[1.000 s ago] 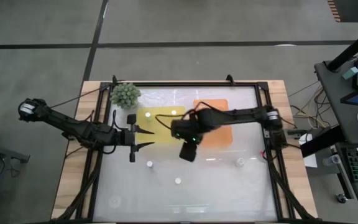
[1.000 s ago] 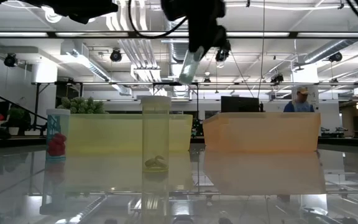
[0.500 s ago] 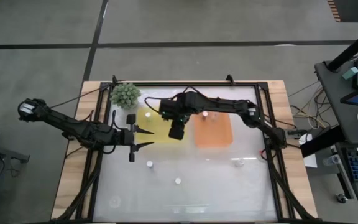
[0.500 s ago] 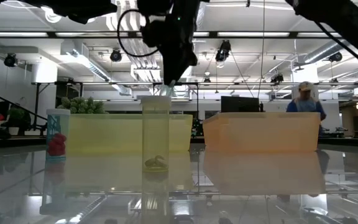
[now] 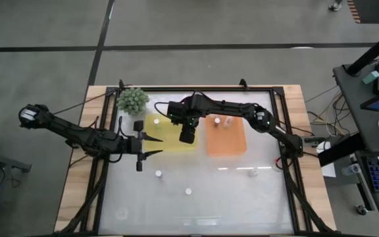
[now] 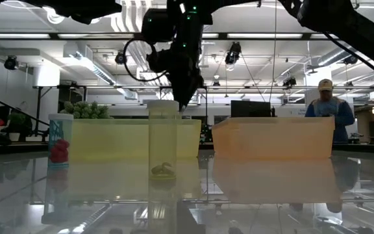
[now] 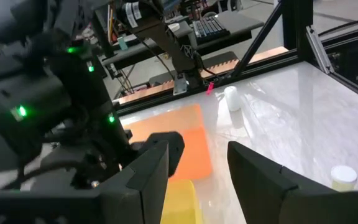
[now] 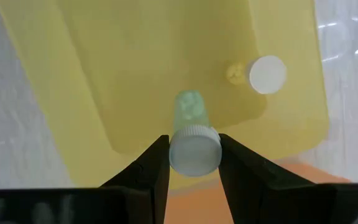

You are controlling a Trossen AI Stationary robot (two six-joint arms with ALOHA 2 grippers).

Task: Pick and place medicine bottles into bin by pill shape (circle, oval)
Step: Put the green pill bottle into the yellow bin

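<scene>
Clamping a medicine bottle [image 8: 194, 146] by its white cap, the right pincer [image 8: 193, 163] hangs over the yellow bin [image 5: 166, 135], where two other bottles already lie. Two bottles stand in the orange bin [image 5: 232, 141]; three remain loose on the surface [image 5: 222, 191]. The held bottle is pale, clear, with greenish pills. The left pincer [image 5: 151, 145] waits spread, empty, beside the yellow bin.

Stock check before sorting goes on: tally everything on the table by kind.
Medicine bottles: 8 seen. That is 3 loose on the table, 2 in the yellow tray, 2 in the orange tray, and 1 in the right gripper. The arm may hide more.
Trays: 2
Spiky green plant: 1
Total: 11
</scene>
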